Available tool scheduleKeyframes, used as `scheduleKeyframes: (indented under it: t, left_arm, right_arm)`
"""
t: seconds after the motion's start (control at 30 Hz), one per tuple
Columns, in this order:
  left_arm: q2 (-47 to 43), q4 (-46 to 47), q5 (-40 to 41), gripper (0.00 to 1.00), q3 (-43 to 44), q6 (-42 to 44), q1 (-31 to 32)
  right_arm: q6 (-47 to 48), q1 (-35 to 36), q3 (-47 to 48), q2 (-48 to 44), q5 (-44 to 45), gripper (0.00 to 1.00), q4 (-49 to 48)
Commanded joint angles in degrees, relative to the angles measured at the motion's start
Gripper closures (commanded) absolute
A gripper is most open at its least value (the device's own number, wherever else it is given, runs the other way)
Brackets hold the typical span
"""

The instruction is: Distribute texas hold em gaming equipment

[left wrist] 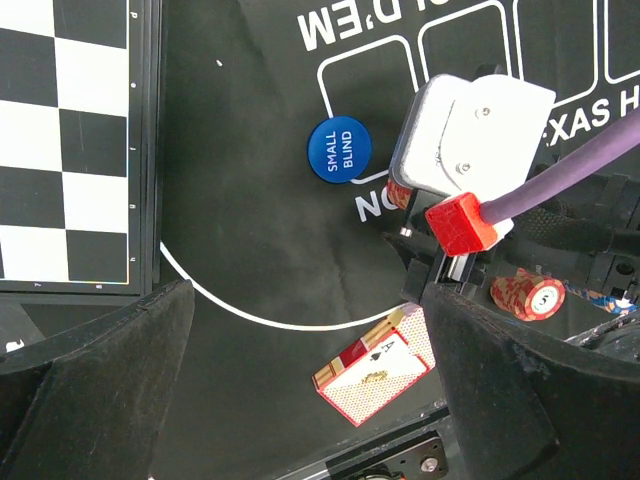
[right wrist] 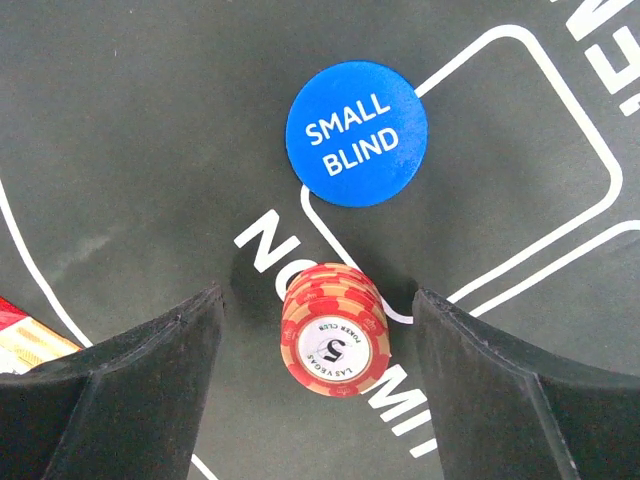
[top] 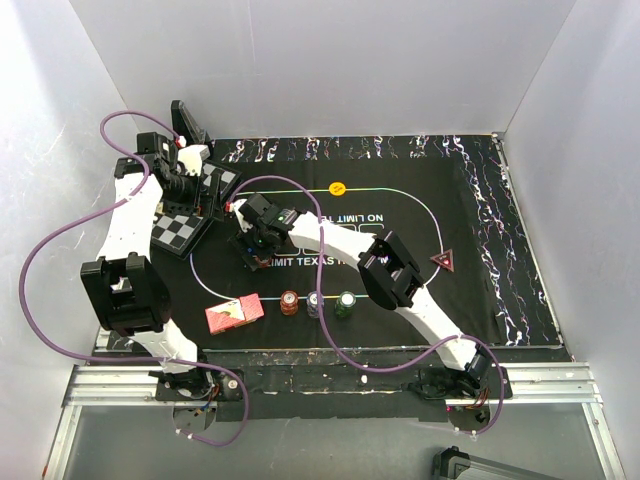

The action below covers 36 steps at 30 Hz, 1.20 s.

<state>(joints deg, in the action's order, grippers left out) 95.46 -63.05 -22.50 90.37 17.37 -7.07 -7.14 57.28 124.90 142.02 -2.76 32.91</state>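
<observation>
My right gripper (right wrist: 318,298) is open. A stack of red poker chips (right wrist: 335,330) stands on the mat between its fingers, with a gap on each side. The blue small blind disc (right wrist: 357,134) lies flat just beyond that stack. In the top view the right gripper (top: 256,243) sits over the left part of the mat's oval. My left gripper (left wrist: 308,300) hangs wide open and holds nothing. Below it, to the right, lies the red-backed card box (left wrist: 375,375). In the top view the card box (top: 234,313) lies at the front, left of red (top: 289,302), blue-white (top: 314,305) and green (top: 346,304) chip stacks.
The black-and-white chessboard (top: 180,228) lies at the mat's left edge under the left arm. A yellow disc (top: 337,187) lies at the far side of the oval and a dark-red triangle marker (top: 443,261) at its right end. White walls enclose the black mat (top: 480,200).
</observation>
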Motion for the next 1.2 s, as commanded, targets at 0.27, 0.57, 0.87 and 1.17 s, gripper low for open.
scheduleKeyframes:
  t: [0.27, 0.57, 0.87, 1.17]
  left_arm:
    - [-3.7, -1.5, -0.4, 0.0, 1.7, -0.8, -1.0]
    - [-5.3, -2.2, 1.4, 0.0, 0.9, -0.1, -1.6]
    - [-8.6, -1.0, 1.4, 0.0, -3.4, -0.4, -1.5]
    - [-9.9, -1.0, 1.6, 0.0, -3.9, 0.0, -1.6]
  right_arm:
    - [2.7, -0.3, -2.9, -13.3, 5.8, 0.13, 1.3]
    - [1.1, 2.8, -24.5, -28.7, 2.1, 0.1, 2.3]
    - [-0.5, 5.9, -34.2, -32.3, 4.0, 0.09, 0.3]
    - [-0.9, 6.8, -35.3, -30.4, 0.8, 0.08, -0.8]
